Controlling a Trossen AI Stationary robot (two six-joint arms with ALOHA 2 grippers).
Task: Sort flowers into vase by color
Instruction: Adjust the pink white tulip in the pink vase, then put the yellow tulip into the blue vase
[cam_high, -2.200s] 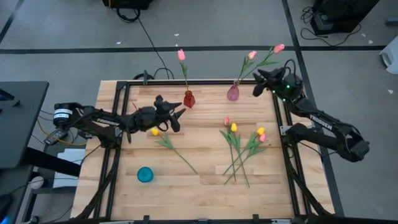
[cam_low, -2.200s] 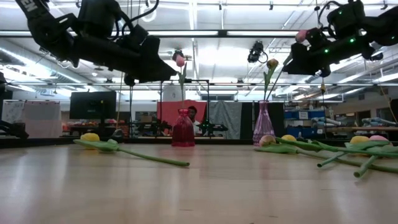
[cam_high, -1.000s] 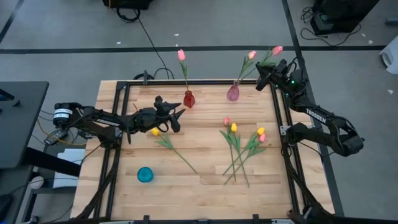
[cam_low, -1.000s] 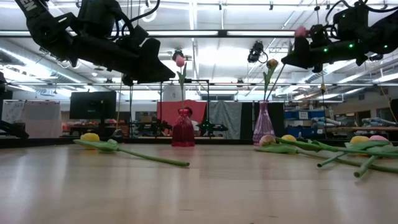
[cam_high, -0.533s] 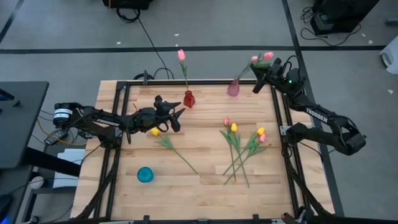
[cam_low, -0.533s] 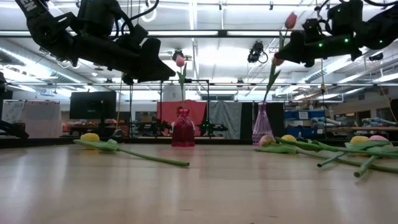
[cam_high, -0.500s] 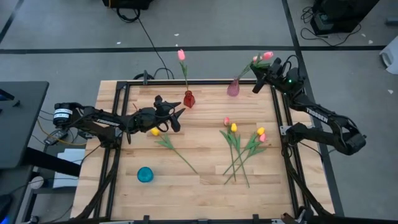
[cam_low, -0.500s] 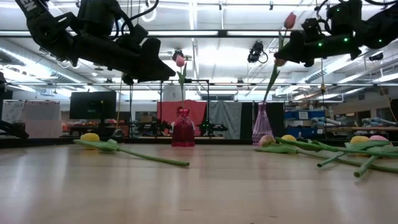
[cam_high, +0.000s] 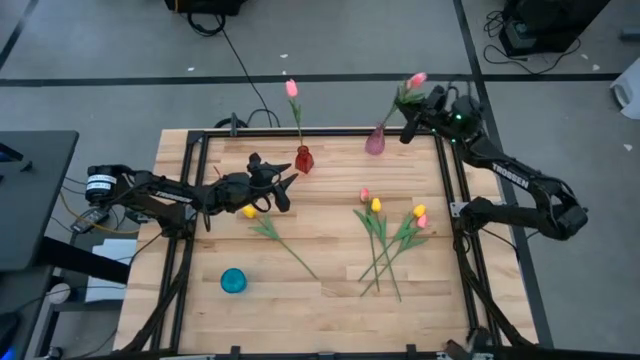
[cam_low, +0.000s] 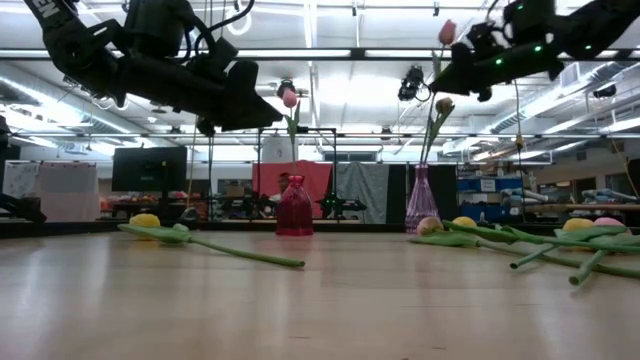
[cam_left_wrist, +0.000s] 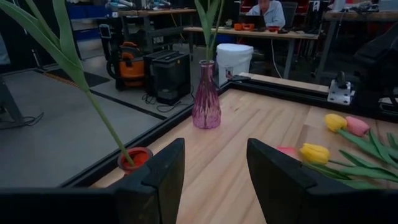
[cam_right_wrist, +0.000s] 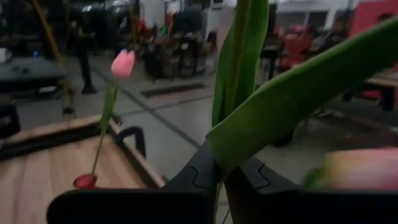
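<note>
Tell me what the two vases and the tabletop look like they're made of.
The purple vase looks like faceted, translucent glass or clear plastic: light passes through its ribbed body. The red vase seems the same kind, glossy and see-through red. The tabletop looks like pale jointed wood planks with a smooth, faintly shiny finish.

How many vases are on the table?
2: a red vase near the far edge holding one pink flower, and a purple vase to its right, where the right gripper holds a flower.
</note>
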